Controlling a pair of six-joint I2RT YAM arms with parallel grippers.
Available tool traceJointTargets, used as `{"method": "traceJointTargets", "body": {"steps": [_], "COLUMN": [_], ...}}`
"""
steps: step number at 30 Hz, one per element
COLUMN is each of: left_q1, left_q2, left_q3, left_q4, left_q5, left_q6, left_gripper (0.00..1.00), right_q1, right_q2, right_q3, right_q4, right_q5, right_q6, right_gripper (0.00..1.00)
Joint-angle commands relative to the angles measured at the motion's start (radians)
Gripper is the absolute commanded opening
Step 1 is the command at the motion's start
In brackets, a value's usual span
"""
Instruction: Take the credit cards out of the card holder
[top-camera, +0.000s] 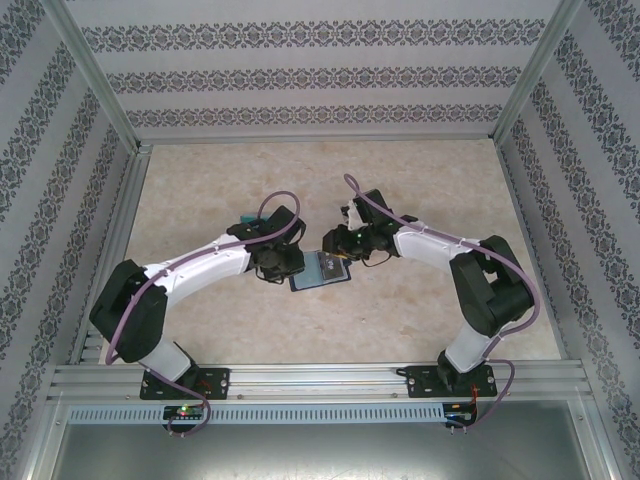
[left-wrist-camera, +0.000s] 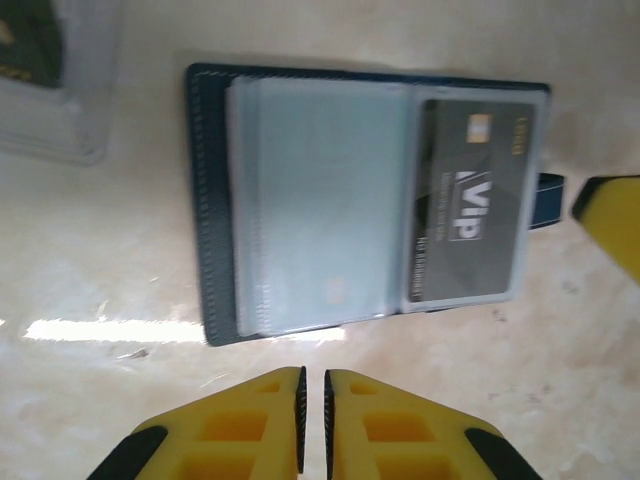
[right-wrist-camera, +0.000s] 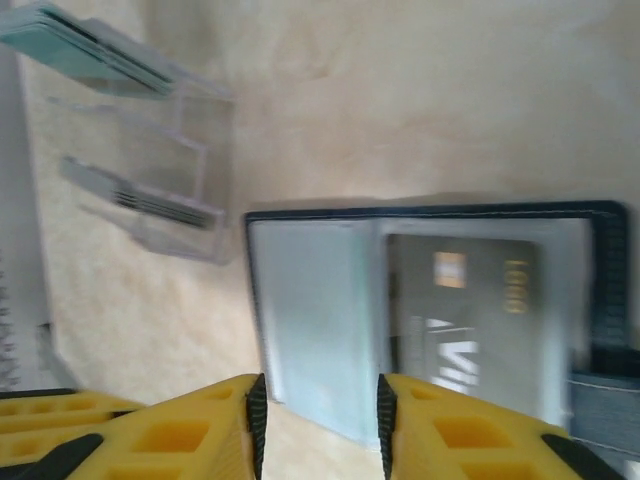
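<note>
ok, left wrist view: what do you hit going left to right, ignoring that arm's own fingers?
clear plastic box → card holder navy edge → its clear sleeves → grey VIP card → side tab → yellow fingertip at the right edge

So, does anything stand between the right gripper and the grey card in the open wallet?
Nothing loose lies under the right gripper. But the grey VIP credit card seems to sit inside a clear plastic sleeve of the dark navy card holder, covering its face.
</note>
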Motion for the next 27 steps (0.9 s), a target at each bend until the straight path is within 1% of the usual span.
{"method": "traceJointTargets", "body": {"steps": [1,5,8,14,27], "left_q1": [-0.014,-0.014,-0.012,-0.012,-0.011], "left_q2": [0.066,0.141,0.191,0.252,0.297], "left_q3": [0.04,0.079,0.088,0.084,0.071], "left_q4": [0.059,0.075,0.087,0.098,0.106], "left_q5": [0.041,0.047,0.049,0.061,0.073], "left_q6": [-0.01,-0.004,-0.006,-0.006,-0.001], "left_gripper": [0.14,0.1,0.1,0.09,0.09], "right_q1": [-0.002,-0.003,-0.004,-0.003,0.015], "right_q2": [0.006,0.016,0.03,0.064,0.114], "right_q3": [0.005,0.008,0.004,0.012,0.011], "right_q4": [-0.116,-0.133,-0.131,-0.129,-0.1], "right_q5": [0.093,0.121,0.13,0.125,0.09], "right_q6": [-0.115,-0.14,-0.149,-0.156,-0.136], "right_gripper": [0.35,0.3,0.27,0.26,0.28]}}
